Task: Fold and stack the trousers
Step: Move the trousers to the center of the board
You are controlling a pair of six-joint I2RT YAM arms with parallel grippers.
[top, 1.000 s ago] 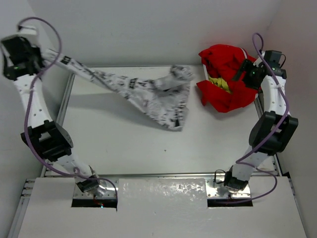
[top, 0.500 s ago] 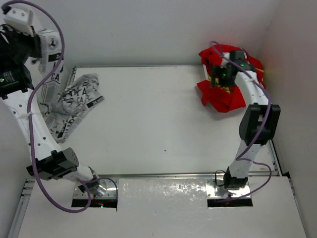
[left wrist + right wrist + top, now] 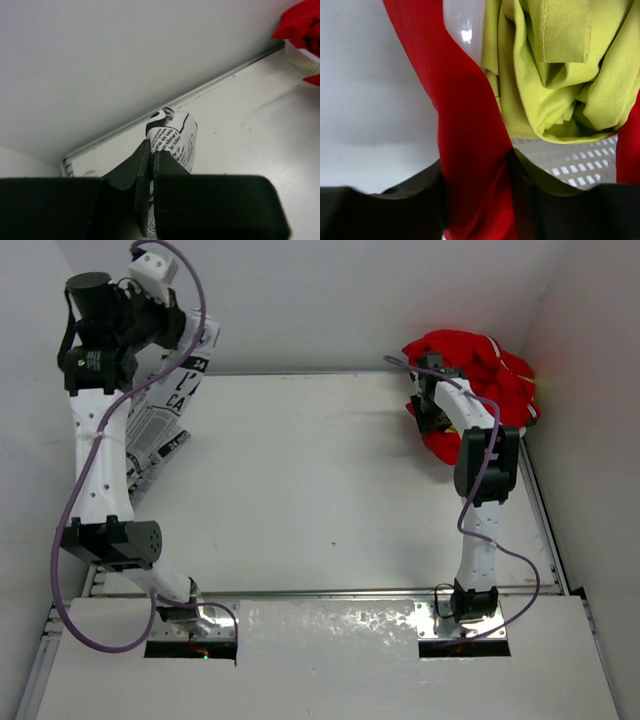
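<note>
I read the overhead view from its left side across. At about ten o'clock on the white worktop, the left gripper is raised high by the back wall. Its jaws are pressed together on a bunched fold of the white soft cloth trousers with black newspaper print. The trousers hang from that pinch in a loose, crumpled drape, and their lower end trails onto the worktop's left edge at about nine o'clock. I see no fold laid in them and nothing stacked, so I judge the task barely begun. The trousers must first be spread flat, then folded, then placed.

The middle of the worktop holds no garment.

At about two o'clock, the right gripper is down in a heap of bright red crumpled cloth. Its wrist view shows one jaw on either side of a band of that red cloth, which fills the gap. I cannot tell whether they are clamped on it or only straddling it. Just right of the band sits a wad of yellow-green woven cloth, over a white perforated plastic basket.
</note>
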